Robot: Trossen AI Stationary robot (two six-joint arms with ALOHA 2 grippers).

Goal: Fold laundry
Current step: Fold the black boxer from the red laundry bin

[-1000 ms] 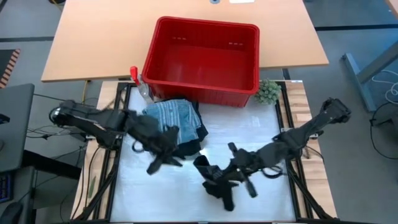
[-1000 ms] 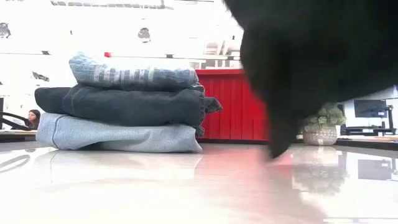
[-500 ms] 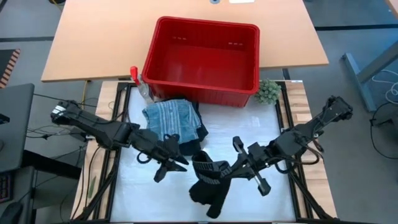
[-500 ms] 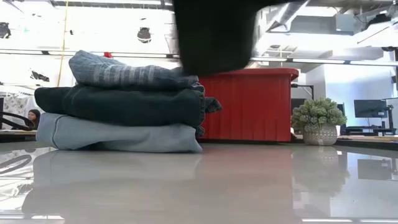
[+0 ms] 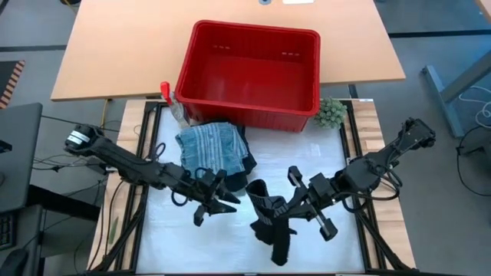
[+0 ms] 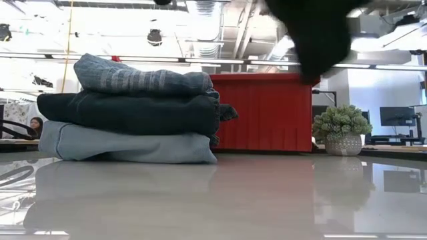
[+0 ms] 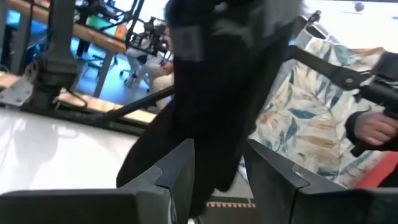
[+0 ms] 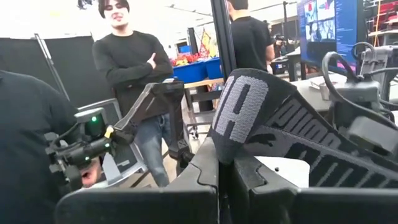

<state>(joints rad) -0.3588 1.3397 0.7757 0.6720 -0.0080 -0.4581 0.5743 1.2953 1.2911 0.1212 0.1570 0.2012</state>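
A: What changed over the last second?

B: The black garment (image 5: 270,221) came up off the table and swung right; it hung clear, the right gripper (image 5: 290,205) clamped on its waistband. The left gripper (image 5: 217,201) moved in just beside it, fingers parted, cloth just beyond them, not yet closed.

A: Meaning?

B: Likely being spread for folding. Behind, the folded stack (image 6: 133,110) stood unchanged before the red basket (image 5: 249,65).

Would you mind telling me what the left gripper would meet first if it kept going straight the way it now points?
Most likely the black garment that the right gripper holds up; the left gripper points right at it, though the height is hard to judge.
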